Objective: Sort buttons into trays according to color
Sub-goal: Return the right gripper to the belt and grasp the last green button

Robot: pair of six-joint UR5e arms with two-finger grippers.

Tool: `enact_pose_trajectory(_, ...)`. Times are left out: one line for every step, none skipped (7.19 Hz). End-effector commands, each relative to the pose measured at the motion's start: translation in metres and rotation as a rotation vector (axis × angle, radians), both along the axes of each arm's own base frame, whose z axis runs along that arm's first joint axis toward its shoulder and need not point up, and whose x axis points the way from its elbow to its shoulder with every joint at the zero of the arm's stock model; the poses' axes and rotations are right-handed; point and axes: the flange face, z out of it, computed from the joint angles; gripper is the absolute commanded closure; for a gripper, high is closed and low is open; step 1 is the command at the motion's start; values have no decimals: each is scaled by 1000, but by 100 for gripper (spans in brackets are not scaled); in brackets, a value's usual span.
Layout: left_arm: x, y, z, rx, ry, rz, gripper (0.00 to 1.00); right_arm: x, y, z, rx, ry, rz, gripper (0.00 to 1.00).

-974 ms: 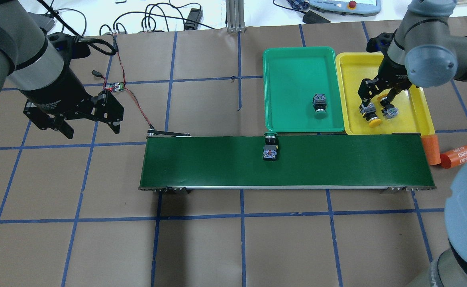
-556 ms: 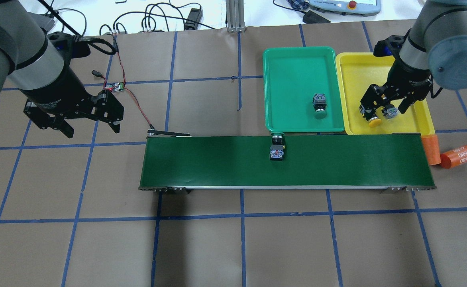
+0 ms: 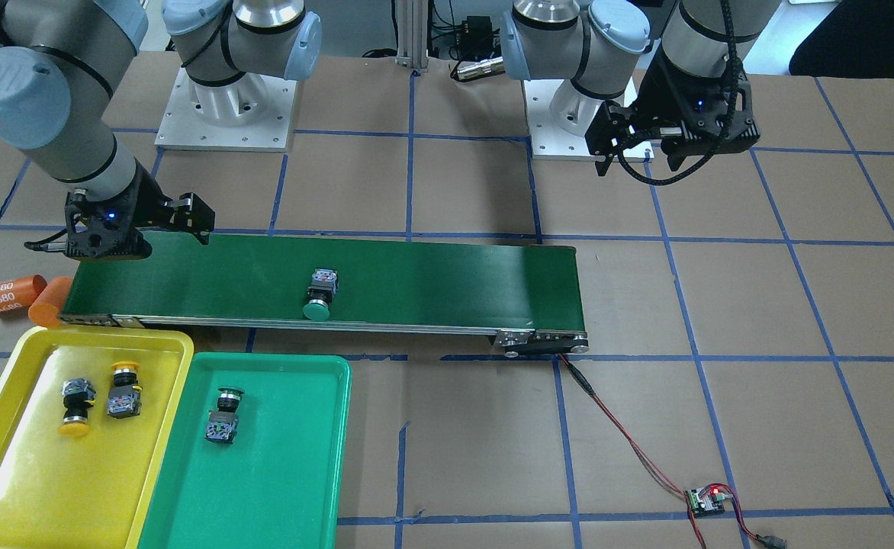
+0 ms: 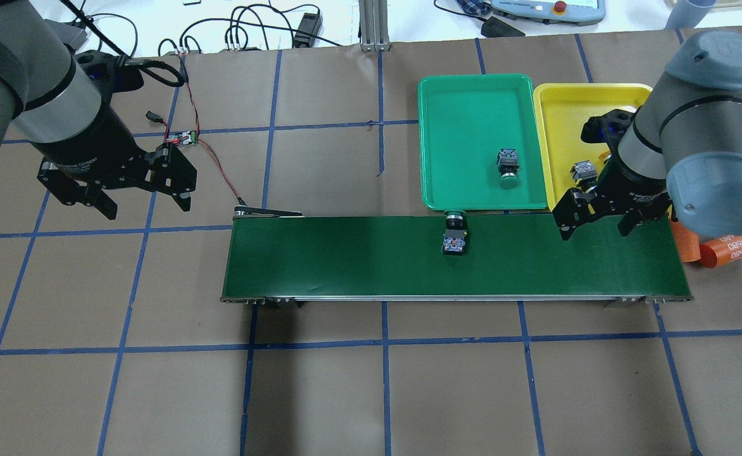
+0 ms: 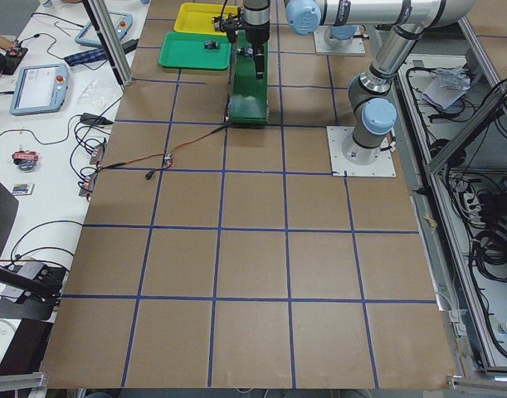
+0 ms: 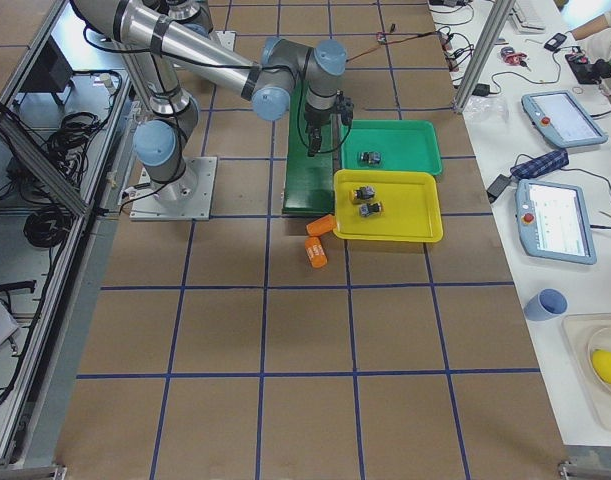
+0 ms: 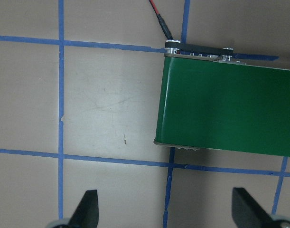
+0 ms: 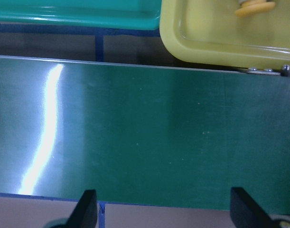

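You've got the right gripper (image 4: 596, 228) wide open and holding nothing: its wrist view shows both fingertips (image 8: 87, 206) spread over bare conveyor belt (image 4: 345, 259) with nothing between them. It hangs over the belt end nearest the yellow tray (image 4: 564, 107), just beside that tray's near rim. The left gripper (image 4: 146, 208) is also wide open and empty. It sits over the brown paper (image 7: 111, 95) off the belt's other end, and its wrist view shows only paper, blue tape lines (image 7: 60, 95) and the belt's end. Buttons: one green-cap button (image 4: 454, 237) lies on its side on the belt, between the two grippers and nearer the right one. Its cap points at the green tray (image 4: 466, 107) and sits at the belt's edge, just beside the tray's rim. The second green-cap button (image 4: 508, 168) lies on its side inside the green tray. Both yellow ones are in the yellow tray, side by side and slightly apart. One yellow-cap button (image 3: 75, 402) has its cap toward the far side of the table, the other yellow-cap button (image 3: 123, 390) has its cap toward the belt. From overhead the right arm hides most of that pair. Two orange cylinders (image 3: 8, 296), one marked 4680, lie on the paper past the belt end by the yellow tray.
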Motion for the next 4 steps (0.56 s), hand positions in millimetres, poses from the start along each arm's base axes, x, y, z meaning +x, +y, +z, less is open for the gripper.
enact_pose_trajectory(0, 0, 0, 0, 1, 0, 0, 22, -4, -11, -16, 14, 18, 0)
enact_pose_trajectory(0, 0, -1, 1, 1, 0, 0, 23, -6, -15, -18, 12, 20, 0)
enact_pose_trajectory(0, 0, -1, 2, -2, -2, 0, 22, -6, -17, -12, 12, 17, 0)
enact_pose_trajectory(0, 0, -1, 2, -1, -2, 0, 25, -6, -18, -11, 0, 11, 0)
